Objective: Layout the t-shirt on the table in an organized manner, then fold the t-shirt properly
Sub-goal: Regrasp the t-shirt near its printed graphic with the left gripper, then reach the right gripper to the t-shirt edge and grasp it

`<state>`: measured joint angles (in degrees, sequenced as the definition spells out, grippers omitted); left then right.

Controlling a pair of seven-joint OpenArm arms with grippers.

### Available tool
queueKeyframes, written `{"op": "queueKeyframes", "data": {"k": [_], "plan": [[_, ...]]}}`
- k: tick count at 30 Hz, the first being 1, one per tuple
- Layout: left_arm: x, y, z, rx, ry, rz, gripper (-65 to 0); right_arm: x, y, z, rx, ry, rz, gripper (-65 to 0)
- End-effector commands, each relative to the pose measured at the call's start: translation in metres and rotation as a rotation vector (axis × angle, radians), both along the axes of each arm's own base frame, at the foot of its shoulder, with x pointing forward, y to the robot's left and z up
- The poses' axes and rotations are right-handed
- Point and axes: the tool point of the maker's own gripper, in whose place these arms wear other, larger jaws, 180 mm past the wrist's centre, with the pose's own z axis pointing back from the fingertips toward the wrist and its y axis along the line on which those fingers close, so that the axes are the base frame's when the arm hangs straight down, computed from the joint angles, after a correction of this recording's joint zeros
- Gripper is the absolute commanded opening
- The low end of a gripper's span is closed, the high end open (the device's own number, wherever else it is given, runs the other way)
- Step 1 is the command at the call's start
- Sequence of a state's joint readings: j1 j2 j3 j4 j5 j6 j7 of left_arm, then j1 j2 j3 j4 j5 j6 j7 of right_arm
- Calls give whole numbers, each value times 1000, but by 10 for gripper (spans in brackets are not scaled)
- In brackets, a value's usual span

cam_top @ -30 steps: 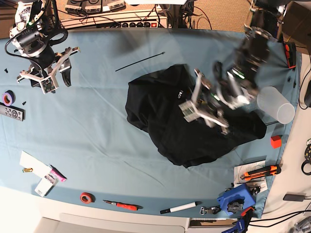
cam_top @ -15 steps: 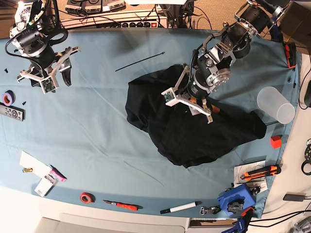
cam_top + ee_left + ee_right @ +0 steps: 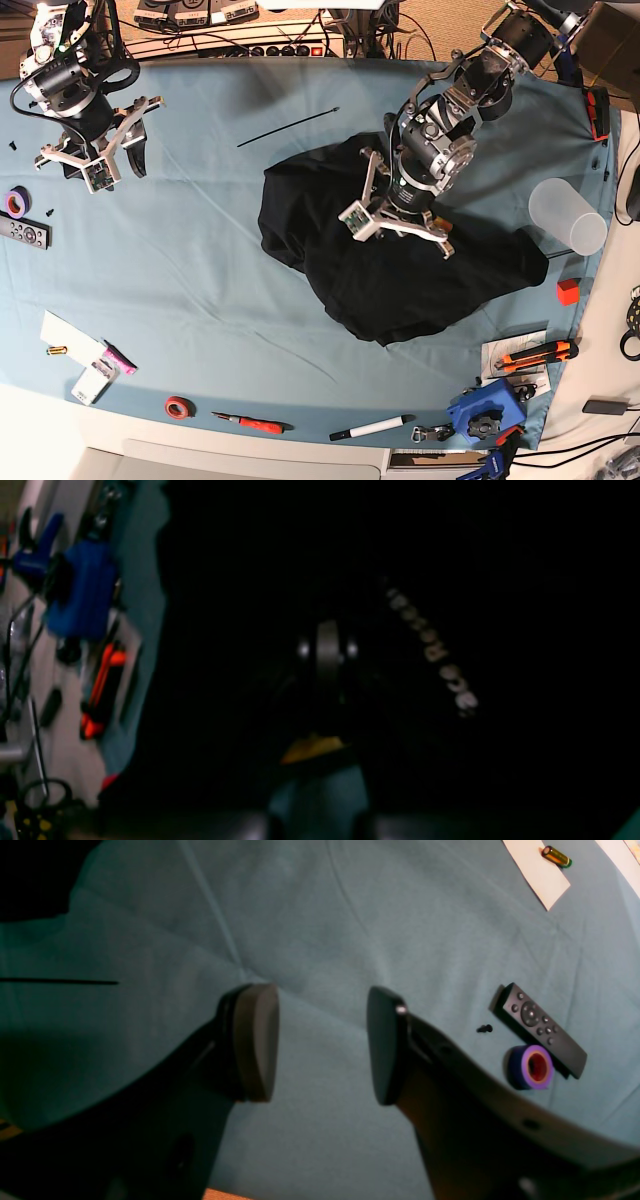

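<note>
An overhead view is showing a wide table (image 3: pixel 220 300) covered in light blue cloth. Along its left edge a roll of purple tape (image 3: pixel 16 202) is lying just beside a dark remote control (image 3: pixel 24 232), and nearer the front a white card (image 3: pixel 70 338) is lying with a small battery (image 3: pixel 56 350) beside it. Above these, at the far left corner, the right gripper (image 3: pixel 112 160) is hovering over bare cloth, its fingers (image 3: pixel 252 1040) standing spread wide with nothing between them. Along the front edge a red tape roll (image 3: pixel 179 407), a red-handled knife (image 3: pixel 252 423) and a marker pen (image 3: pixel 371 428) are lying in a row. A thin black cable tie (image 3: pixel 288 127) is lying toward the back, between the two arms.

Right of centre, the t-shirt (image 3: pixel 330 260) is lying in a crumpled black heap on the cloth, some print showing. The left gripper (image 3: pixel 400 215) is hovering over the middle of the heap. Its wrist view is nearly all dark fabric, with a line of pale lettering (image 3: pixel 432 647) blurred across it; its fingers are pressed together.

Further right, a clear plastic cup (image 3: pixel 567 215) is lying on its side near the table's edge, with a small red block (image 3: pixel 568 291) in front of it. At the front right corner an orange utility knife (image 3: pixel 536 354) and a blue tool (image 3: pixel 487 411) are lying.
</note>
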<state>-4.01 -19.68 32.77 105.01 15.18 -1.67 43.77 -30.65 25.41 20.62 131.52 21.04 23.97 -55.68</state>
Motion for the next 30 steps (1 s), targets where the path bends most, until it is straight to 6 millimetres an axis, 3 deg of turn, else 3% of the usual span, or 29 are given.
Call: {"op": "queueKeyframes", "data": {"k": [1, 5, 11, 16, 20, 25, 30], "plan": [[12, 6, 16, 7, -66, 31, -650, 4, 2, 9, 1, -32, 14, -363], [32, 41, 41, 105, -163, 202, -650, 2, 12, 5, 72, -34, 1, -363], [52, 94, 93, 82, -280, 409, -650, -7, 58, -8, 245, -10, 63, -363], [46, 133, 101, -20, -254, 528, -650, 3, 90, -18, 277, -18, 118, -363], [36, 141, 91, -60, -194, 521, -650, 31, 89, -48, 266, 4, 60, -363], [29, 141, 81, -59, -163, 515, -650, 47, 110, -98, 300, 136, 98, -363], [29, 141, 81, -59, -163, 515, -650, 56, 138, -97, 308, 141, 180, -363]]}}
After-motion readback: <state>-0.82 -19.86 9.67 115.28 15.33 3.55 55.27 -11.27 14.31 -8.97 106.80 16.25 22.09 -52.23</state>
